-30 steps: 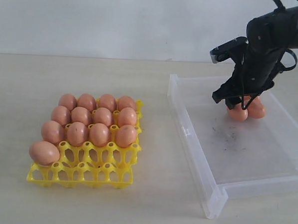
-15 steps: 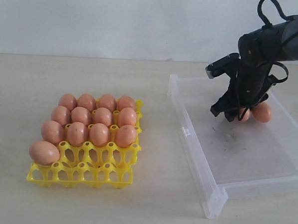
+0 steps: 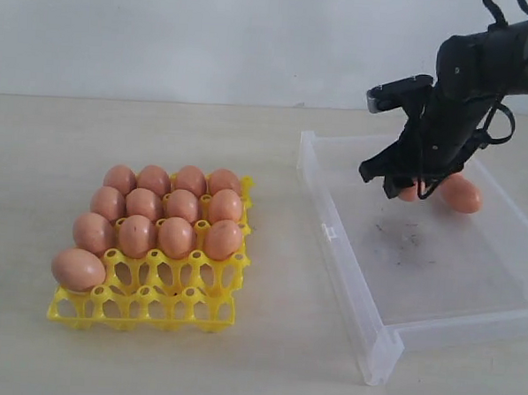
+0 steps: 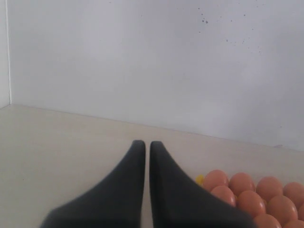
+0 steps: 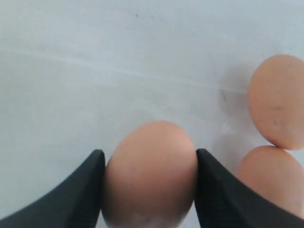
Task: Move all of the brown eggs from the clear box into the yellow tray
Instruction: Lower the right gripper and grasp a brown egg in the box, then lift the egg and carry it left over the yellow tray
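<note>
**A:** Where is the egg that's being handled?
**B:** One brown egg (image 5: 149,173) sits between the fingers (image 5: 88,192) of the right gripper (image 3: 408,189). Both fingers press against its sides, so it is gripped. It is at the far part of the clear box (image 3: 349,255). I cannot tell whether it is off the floor.

**A:** And the arm?
**B:** The dark right arm (image 3: 483,67) comes in from the upper right and bends steeply down into the box.

**A:** Counts?
**B:** There are thirteen eggs (image 3: 175,236) in the yellow tray (image 3: 152,308): three full rows of four, and one at the near left corner. The right wrist view shows two loose eggs (image 5: 278,99) beside the gripped one, seemingly touching each other. That makes sixteen.

**A:** Anything hidden?
**B:** From outside only one loose egg shows. The gripped egg is mostly behind the gripper. The left gripper (image 4: 147,147) appears only in its own wrist view. Its fingers are closed to a thin slit on nothing, above the table (image 4: 57,137). The tray's eggs are cut off at that frame's corner.
</note>
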Tool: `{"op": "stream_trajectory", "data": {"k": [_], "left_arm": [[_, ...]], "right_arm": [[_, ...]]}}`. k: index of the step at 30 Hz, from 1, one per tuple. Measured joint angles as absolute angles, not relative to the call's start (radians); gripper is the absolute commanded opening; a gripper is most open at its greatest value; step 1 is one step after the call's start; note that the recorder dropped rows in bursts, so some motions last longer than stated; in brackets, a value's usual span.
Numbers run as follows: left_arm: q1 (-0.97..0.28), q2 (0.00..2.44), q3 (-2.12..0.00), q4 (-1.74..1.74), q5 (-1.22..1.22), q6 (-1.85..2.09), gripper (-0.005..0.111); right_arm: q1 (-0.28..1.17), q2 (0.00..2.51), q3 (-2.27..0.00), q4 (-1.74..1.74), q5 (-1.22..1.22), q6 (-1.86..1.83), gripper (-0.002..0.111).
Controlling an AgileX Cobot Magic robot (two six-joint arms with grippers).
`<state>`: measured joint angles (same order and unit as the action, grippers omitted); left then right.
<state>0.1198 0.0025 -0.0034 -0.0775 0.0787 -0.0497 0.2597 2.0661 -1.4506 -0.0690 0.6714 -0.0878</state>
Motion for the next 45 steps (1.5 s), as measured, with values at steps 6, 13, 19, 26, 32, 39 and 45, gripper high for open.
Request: {"op": "stream_trajectory", "data": {"k": [6, 13, 19, 26, 32, 39, 45], "left_arm": [[0.120, 0.002, -0.003, -0.078, 0.079, -0.050, 0.004], [0.120, 0.002, -0.003, -0.078, 0.079, -0.050, 0.004], [0.120, 0.002, -0.003, -0.078, 0.079, -0.050, 0.004], [0.120, 0.002, -0.003, -0.078, 0.079, -0.050, 0.004], [0.120, 0.002, -0.003, -0.078, 0.079, -0.050, 0.004], [0.120, 0.002, -0.003, -0.078, 0.079, -0.050, 0.004], [0.120, 0.002, -0.003, -0.078, 0.079, -0.050, 0.004]], "right_arm": [[0.260, 1.982, -1.322, 0.086, 0.525, -0.161, 0.000], [0.335, 1.889, -1.193, 0.145, 0.429, -0.211, 0.000], [0.431, 1.797, -1.149, 0.150, 0.348, -0.213, 0.000], [0.558, 1.732, -1.106, 0.155, 0.203, -0.211, 0.000], [0.746, 1.732, -1.012, 0.155, -0.095, -0.222, 0.000], [0.889, 1.808, -0.910, 0.047, -0.596, -0.144, 0.000], [0.903, 1.959, -0.904, -0.179, -0.830, -0.031, 0.000]]}}
